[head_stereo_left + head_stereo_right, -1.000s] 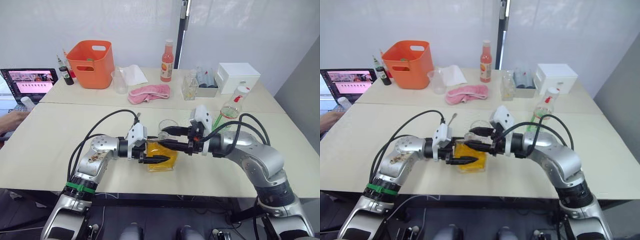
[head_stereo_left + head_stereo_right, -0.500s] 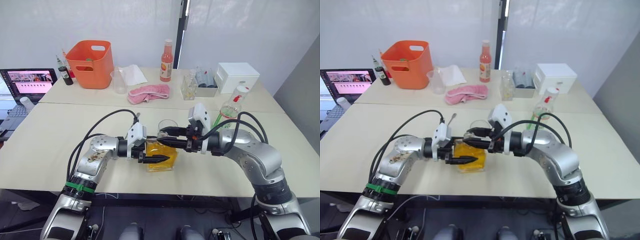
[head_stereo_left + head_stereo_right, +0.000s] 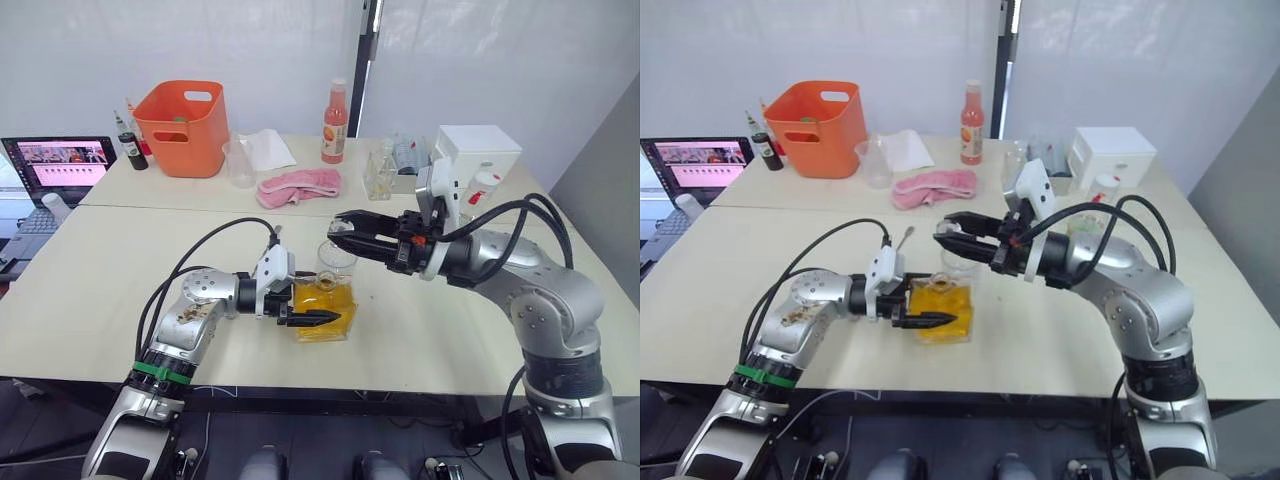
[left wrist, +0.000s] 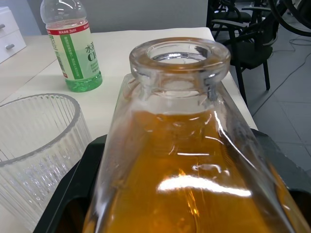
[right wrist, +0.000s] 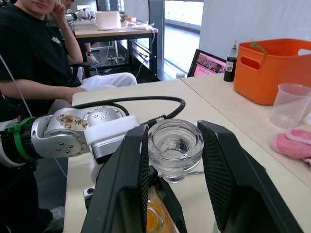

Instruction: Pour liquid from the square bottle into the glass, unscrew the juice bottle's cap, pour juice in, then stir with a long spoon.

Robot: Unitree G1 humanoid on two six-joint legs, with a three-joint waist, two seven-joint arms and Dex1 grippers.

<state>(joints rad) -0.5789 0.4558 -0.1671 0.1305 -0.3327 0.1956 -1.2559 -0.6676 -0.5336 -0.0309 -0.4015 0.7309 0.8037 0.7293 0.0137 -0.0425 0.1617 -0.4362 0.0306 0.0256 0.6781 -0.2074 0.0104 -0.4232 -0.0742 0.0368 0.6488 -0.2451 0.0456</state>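
Observation:
The square bottle (image 3: pixel 328 302) of yellow-orange liquid (image 4: pixel 194 194) stands near the table's front edge, its neck (image 4: pixel 180 56) uncorked. My left gripper (image 3: pixel 316 314) is shut on its body. My right gripper (image 3: pixel 343 229) hangs above and just behind it, shut on the round glass stopper (image 5: pixel 175 144). The ribbed clear glass (image 3: pixel 335 262) stands empty right behind the bottle. The juice bottle (image 4: pixel 73 48) with its green-and-white label stands to the right, its white cap (image 3: pixel 483 184) peeking over my right arm. A thin spoon tip (image 3: pixel 904 238) shows behind my left wrist.
Along the back stand an orange basket (image 3: pixel 185 125), a plastic beaker (image 3: pixel 240 165), a pink cloth (image 3: pixel 298 185), a slim orange-red bottle (image 3: pixel 334 122) and a white box (image 3: pixel 475 150). A laptop (image 3: pixel 58 165) is at the left edge. A person (image 5: pixel 34 53) sits beyond the left side.
My right gripper has risen and drawn back to the right, lifting the stopper out of the bottle's neck. A person's hand at the left edge has withdrawn. The left gripper has not moved.

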